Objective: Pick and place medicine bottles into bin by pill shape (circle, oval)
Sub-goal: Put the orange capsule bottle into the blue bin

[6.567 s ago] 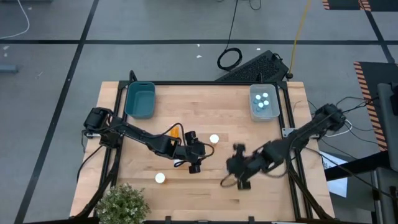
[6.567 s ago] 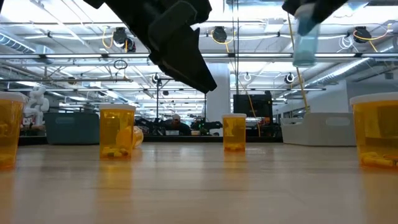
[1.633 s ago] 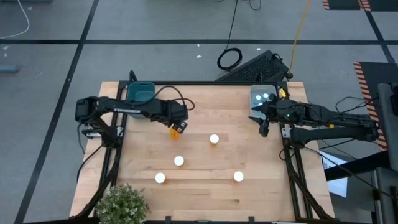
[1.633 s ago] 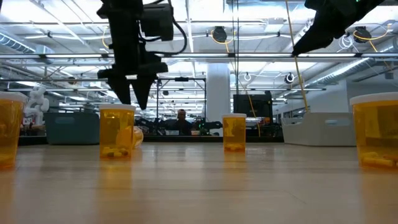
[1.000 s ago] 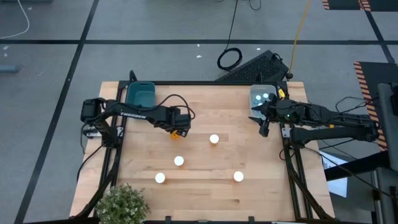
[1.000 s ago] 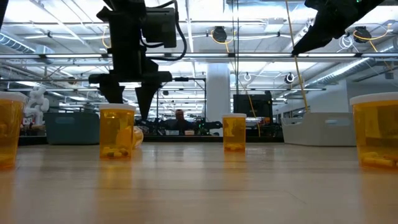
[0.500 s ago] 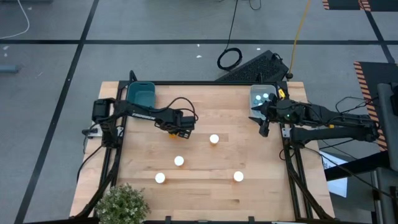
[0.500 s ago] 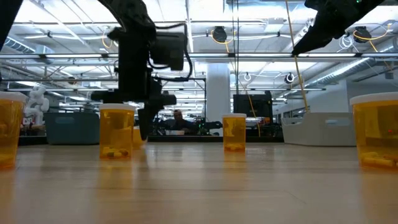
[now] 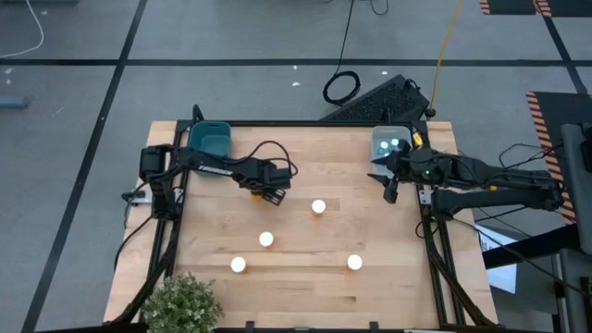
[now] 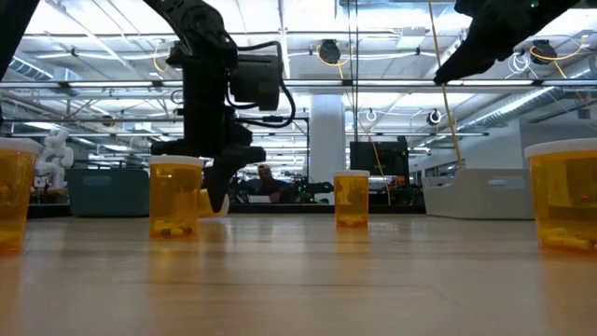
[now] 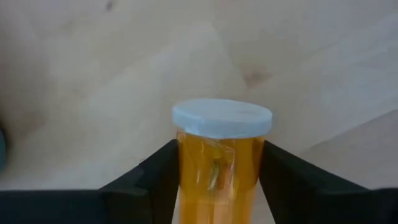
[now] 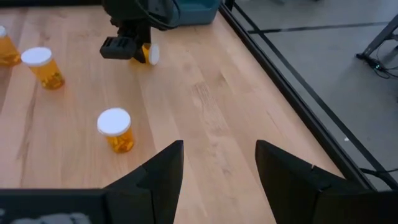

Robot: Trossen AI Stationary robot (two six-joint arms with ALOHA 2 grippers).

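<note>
We are looking at a worktop [image 9: 305, 287] of pale wood, smooth and matt with a fine grain. The medicine bottles [image 12: 115, 130] are showing translucent orange plastic with matt white caps (one, lying between the left arm's matt black fingers [image 11: 154, 180], is looking glossy). The teal bin [image 9: 208, 148] and the clear bin [image 9: 392, 151] are appearing plastic.

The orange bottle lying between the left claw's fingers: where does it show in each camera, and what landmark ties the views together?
High view: orange medicine bottle with white cap, mostly hidden under the left claw, left of table centre.
Low view: a sliver low behind the claw.
Left wrist view: centre, between the dark fingers.
Right wrist view: far end, cap showing.
Landmark: the teal plastic bin, also in the right wrist view.
</note>
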